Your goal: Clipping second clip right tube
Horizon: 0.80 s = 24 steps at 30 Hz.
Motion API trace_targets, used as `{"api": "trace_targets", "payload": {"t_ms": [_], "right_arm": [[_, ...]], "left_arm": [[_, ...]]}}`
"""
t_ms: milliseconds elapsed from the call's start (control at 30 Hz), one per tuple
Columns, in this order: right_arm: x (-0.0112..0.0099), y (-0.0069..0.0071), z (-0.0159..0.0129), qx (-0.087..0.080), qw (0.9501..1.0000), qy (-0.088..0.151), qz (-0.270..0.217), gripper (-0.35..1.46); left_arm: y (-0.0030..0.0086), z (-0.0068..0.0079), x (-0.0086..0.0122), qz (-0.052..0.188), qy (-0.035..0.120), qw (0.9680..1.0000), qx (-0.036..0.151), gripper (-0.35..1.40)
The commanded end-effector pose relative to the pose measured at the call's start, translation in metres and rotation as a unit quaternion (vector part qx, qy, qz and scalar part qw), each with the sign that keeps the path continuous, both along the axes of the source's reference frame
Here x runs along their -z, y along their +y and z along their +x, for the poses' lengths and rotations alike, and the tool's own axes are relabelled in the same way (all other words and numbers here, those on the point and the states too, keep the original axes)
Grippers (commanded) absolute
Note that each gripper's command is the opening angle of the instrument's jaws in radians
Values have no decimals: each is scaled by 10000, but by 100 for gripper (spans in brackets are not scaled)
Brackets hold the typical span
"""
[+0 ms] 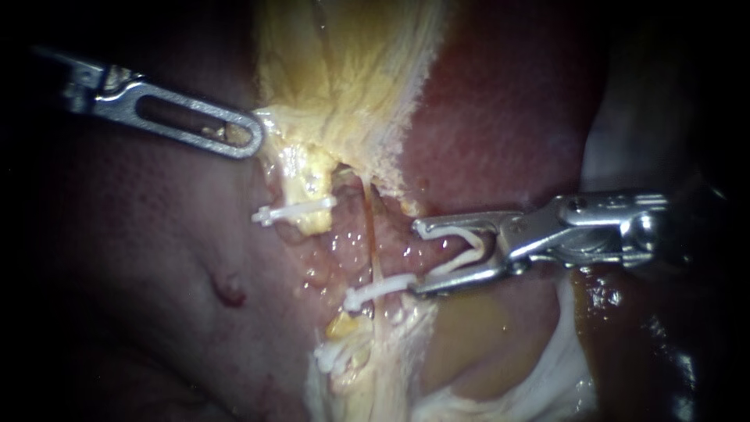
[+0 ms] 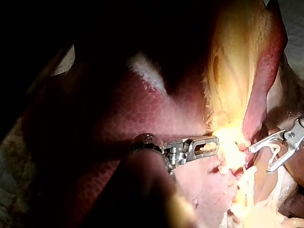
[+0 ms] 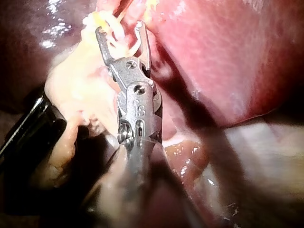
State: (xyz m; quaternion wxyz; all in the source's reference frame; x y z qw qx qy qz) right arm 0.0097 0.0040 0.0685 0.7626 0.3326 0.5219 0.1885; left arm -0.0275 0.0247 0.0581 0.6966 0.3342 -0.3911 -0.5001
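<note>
white clip lies open, held in the right instrument's spread jaws, just beside the right tube, not yet around it. one closed clip already crosses that tube; placing and squeezing remain. left instrument: grip unclear.

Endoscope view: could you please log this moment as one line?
right instrument: holds clip, legs apart | left instrument: at yellow tissue

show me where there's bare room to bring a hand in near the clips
Free: bare liver below the left instrument, left of the upper clip; also liver above the right instrument, beside the yellow tissue. Crowded: the centre, where the middle clip, lower clip and the right instrument's jaws, spread with a loaded clip, sit close together.
</note>
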Motion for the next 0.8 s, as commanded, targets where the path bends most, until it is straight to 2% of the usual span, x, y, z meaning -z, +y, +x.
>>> {"api": "trace_targets", "payload": {"t_ms": [33, 400, 633, 800], "right_arm": [[-2, -1, 1, -6, 10000, 15, 44, 49], [-23, -10, 29, 72, 9995, 54, 298, 49], [-30, -10, 39, 16, 9987, 200, 475, 49], [-32, -10, 44, 98, 9977, 274, 616, 49]], "left_arm": [[0, 0, 0, -8, 10, 10000, 12, -35], [-1, -2, -1, -6, 8, 10000, 7, -35], [-2, -3, -2, -4, 3, 10000, 0, -35], [-3, -5, -3, -1, -1, 10000, -7, -35]]}}
